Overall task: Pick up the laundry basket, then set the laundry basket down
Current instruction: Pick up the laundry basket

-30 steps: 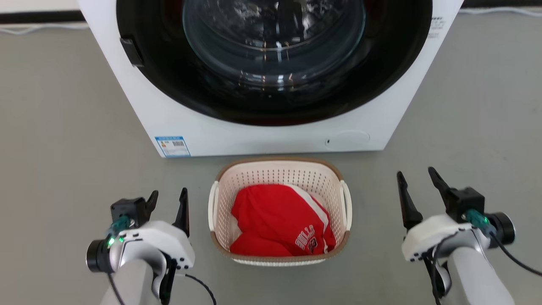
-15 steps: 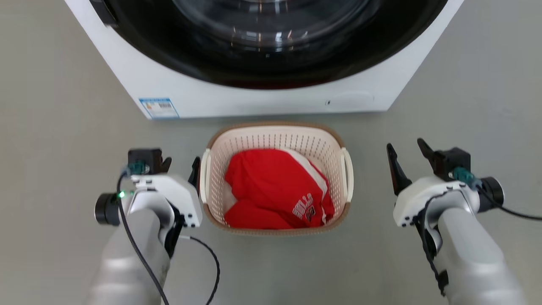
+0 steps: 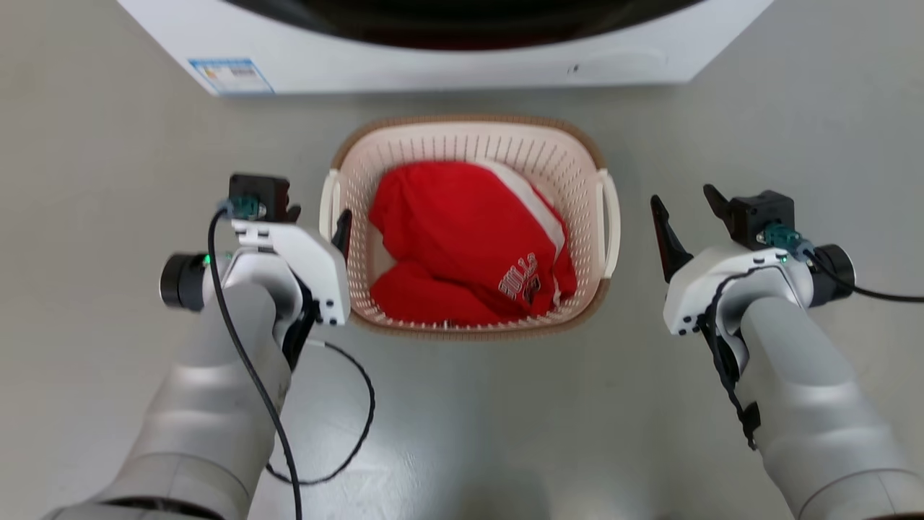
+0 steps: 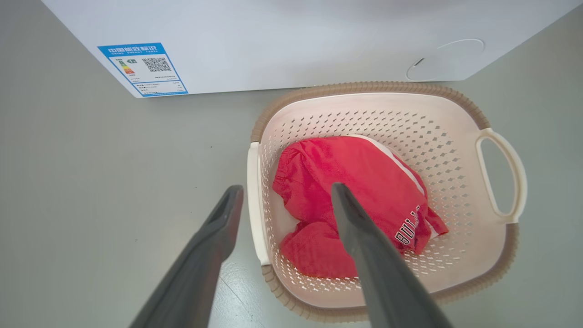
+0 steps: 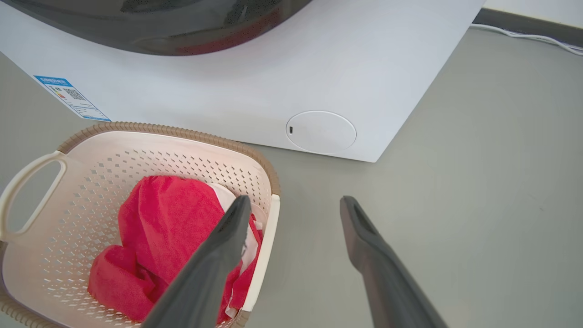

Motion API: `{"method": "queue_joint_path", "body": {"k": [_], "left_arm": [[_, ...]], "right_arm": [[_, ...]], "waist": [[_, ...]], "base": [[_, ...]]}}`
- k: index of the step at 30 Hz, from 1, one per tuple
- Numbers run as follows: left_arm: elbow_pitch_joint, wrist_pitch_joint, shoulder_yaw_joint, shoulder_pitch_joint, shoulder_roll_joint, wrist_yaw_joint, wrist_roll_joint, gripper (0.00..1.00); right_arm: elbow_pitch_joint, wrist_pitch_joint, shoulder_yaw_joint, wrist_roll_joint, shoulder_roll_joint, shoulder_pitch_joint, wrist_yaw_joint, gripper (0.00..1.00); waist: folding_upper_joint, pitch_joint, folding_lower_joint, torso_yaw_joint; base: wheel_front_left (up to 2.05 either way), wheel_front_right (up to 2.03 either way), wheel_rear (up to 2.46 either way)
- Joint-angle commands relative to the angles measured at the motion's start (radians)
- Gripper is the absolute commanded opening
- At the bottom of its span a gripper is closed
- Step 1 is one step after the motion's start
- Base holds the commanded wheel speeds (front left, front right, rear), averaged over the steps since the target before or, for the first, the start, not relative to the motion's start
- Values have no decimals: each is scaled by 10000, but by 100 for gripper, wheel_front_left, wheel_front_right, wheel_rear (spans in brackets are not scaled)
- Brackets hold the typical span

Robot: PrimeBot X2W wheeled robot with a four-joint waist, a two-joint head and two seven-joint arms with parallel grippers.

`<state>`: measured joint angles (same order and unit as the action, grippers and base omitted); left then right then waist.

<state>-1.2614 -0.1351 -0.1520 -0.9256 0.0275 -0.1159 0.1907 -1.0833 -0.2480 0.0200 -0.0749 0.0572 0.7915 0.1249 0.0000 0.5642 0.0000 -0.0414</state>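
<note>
The laundry basket (image 3: 469, 118) stands on the grey floor (image 3: 108, 180) just in front of the white washer (image 3: 433, 65), a crumpled red garment (image 3: 462, 238) with white trim and lettering lying inside it.

At its left handle (image 3: 328, 206) is the left gripper (image 3: 317, 213), jaws spread wide. From the head, one dark finger shows just inside the rim, the other mostly hidden behind the wrist housing. The left wrist view settles the arrangement: the handle (image 4: 253, 200) lies between the two fingers, one over bare floor and one over the garment (image 4: 346, 168). Whether either finger touches the plastic cannot be told.

The right gripper (image 3: 682, 195) is equally wide open. The head view puts it beside the right handle (image 3: 610, 217) with a strip of floor between them. Its own wrist camera lines one finger over the basket's near edge (image 5: 268, 241) and the other over the floor.

The wrist views give the washer's blue label (image 4: 142, 68) with a QR code and a round cover (image 5: 321, 132) low on the front. The right wrist view adds the dark door glass above.
</note>
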Motion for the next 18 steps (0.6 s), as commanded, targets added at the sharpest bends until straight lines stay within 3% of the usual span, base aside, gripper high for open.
{"method": "queue_joint_path", "body": {"k": [1,8,18], "left_arm": [[90,-44,98,-318,229,-4,5,100],[-56,62,-311,-741,228,49,129,100],[-159,5,-722,-861,228,236,420,100]], "right_arm": [[-30,-138,-344,172,-70,187,58,100],[-216,-138,-927,783,-70,490,58,100],[-176,-138,-933,810,-70,533,58,100]], "waist": [[0,523,0,40],[0,1182,0,72],[0,1665,0,73]], "base": [[0,0,0],[0,0,0],[0,0,0]]}}
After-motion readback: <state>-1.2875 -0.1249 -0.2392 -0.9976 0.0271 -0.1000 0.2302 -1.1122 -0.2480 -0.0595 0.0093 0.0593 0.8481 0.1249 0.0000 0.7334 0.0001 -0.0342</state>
